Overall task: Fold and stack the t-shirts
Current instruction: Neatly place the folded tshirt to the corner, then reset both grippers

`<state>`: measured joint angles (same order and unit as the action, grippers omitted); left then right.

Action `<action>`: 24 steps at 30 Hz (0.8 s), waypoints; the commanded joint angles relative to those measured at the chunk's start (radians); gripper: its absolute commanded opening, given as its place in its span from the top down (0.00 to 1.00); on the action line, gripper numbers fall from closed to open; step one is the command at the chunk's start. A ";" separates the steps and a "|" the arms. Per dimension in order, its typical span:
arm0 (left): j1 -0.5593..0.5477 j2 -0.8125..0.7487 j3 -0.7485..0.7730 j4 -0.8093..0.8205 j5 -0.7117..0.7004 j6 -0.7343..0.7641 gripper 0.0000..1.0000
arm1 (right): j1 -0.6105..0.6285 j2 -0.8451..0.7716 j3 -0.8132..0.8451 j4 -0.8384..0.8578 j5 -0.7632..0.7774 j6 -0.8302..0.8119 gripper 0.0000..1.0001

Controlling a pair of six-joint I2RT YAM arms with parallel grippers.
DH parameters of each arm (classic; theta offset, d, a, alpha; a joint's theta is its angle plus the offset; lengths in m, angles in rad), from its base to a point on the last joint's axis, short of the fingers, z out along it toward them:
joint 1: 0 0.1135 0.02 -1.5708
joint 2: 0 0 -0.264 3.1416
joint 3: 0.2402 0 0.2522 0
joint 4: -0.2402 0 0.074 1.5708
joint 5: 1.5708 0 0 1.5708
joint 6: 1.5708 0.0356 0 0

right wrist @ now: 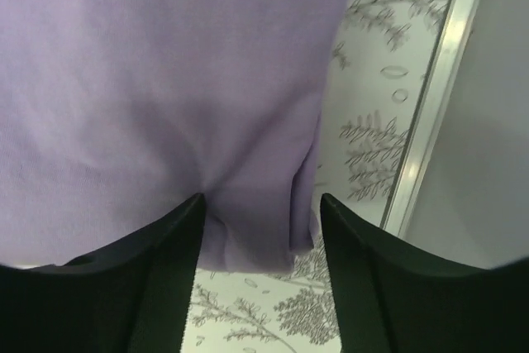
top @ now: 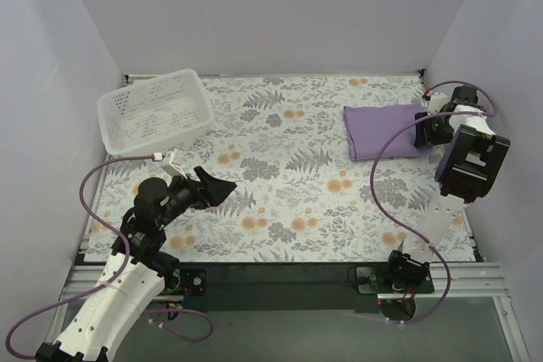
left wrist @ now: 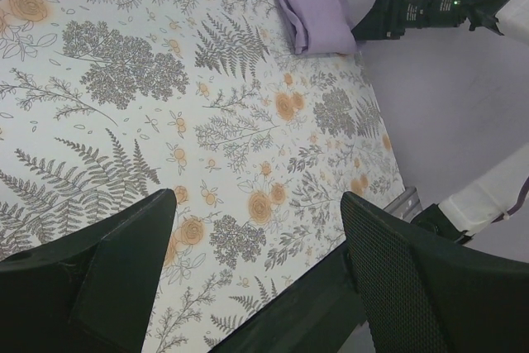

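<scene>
Our right pincer [right wrist: 260, 204] stands part-open, its fingers straddling the right edge of the folded lavender-purple cotton t-shirt [top: 379, 129]. Whether they touch the cloth we cannot tell. The shirt lies at the far right of the floral-printed desk [top: 280, 167], its neck hidden in the fold. Our left pincer [left wrist: 258, 200] gapes wide, holding nothing, above the desk's near left.

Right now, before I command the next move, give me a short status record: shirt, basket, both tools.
t-shirt: lavender, folded into a rectangle, far right of the floral table cover
right tool: open, fingers apart at the shirt's right edge
left tool: open, holding nothing, above bare cover left of centre
basket: white, perforated, far left corner, looks empty
</scene>
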<state>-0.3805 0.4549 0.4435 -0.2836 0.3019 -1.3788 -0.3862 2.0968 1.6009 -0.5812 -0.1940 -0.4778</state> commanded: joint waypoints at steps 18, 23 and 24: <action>0.006 0.180 0.224 -0.084 -0.181 0.244 0.19 | 0.035 -0.582 -0.427 0.090 -0.124 -0.266 0.22; 0.040 0.312 0.284 -0.115 -0.342 0.328 0.13 | 0.020 -0.843 -0.684 -0.007 -0.436 -0.423 0.09; 0.067 0.330 0.285 -0.106 -0.322 0.339 0.12 | 0.009 -0.886 -0.706 0.024 -0.443 -0.380 0.07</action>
<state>-0.3622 0.7269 0.7013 -0.3553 0.0692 -1.1233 -0.3584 1.3201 0.9707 -0.5484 -0.4583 -0.8158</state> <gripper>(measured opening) 0.867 0.912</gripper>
